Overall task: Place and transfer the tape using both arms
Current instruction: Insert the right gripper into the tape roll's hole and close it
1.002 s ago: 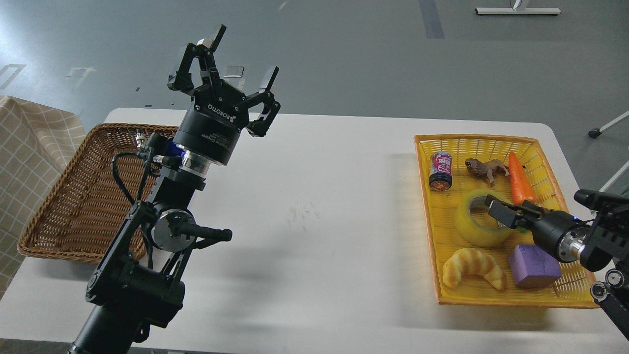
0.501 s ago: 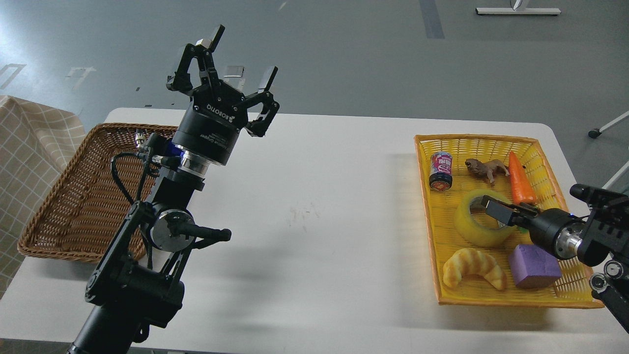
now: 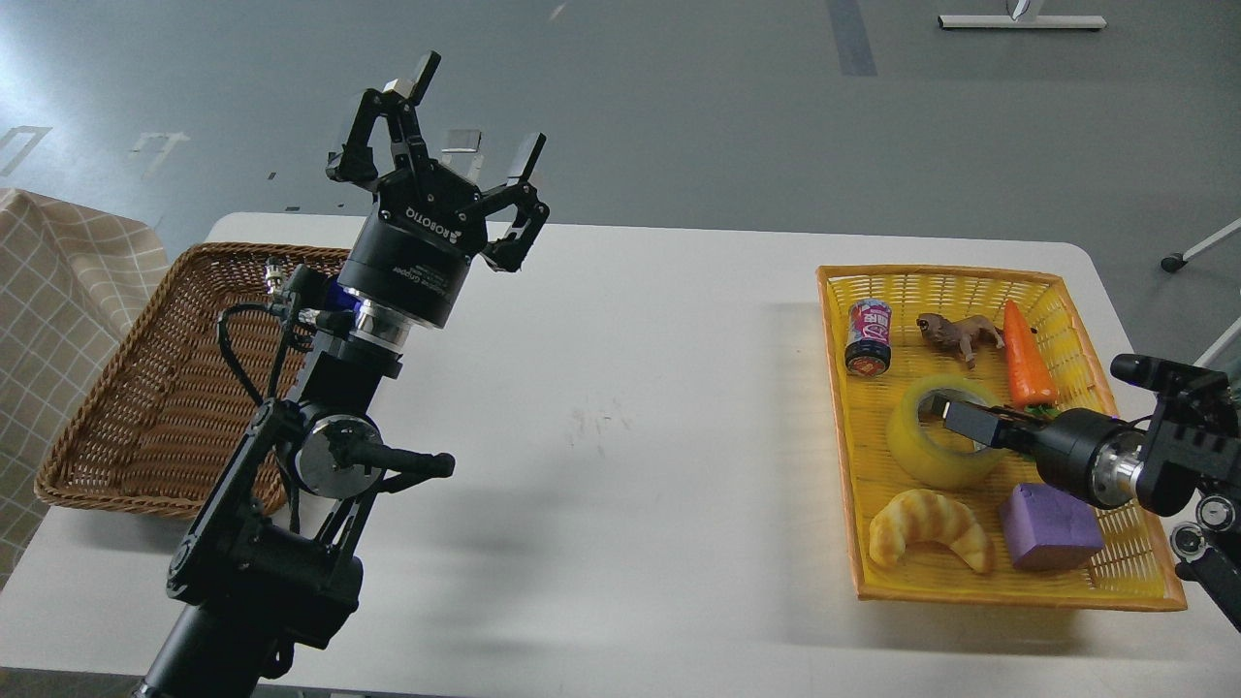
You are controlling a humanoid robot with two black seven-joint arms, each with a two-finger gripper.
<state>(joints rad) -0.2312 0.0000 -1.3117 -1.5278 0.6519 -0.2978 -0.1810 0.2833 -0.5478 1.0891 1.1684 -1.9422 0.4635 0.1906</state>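
The tape [image 3: 916, 448], a translucent yellow roll with a grey-white core, lies in the yellow basket [image 3: 970, 279] at the right. My right gripper [image 3: 952, 414] comes in from the right edge. Its fingers reach over the roll's right wall into the core and look closed on that wall. My left gripper [image 3: 475, 114] is open and empty, held high above the table's back left with its fingers pointing up, far from the tape.
In the yellow basket there are also a small can [image 3: 870, 336], a toy animal [image 3: 958, 334], an orange carrot [image 3: 1026, 355], a croissant toy [image 3: 929, 528] and a purple block [image 3: 1050, 525]. A brown wicker basket [image 3: 145, 388] stands at the table's left.
My right gripper has moved left, and the tape has shifted left with it inside the basket. My left arm has barely moved.
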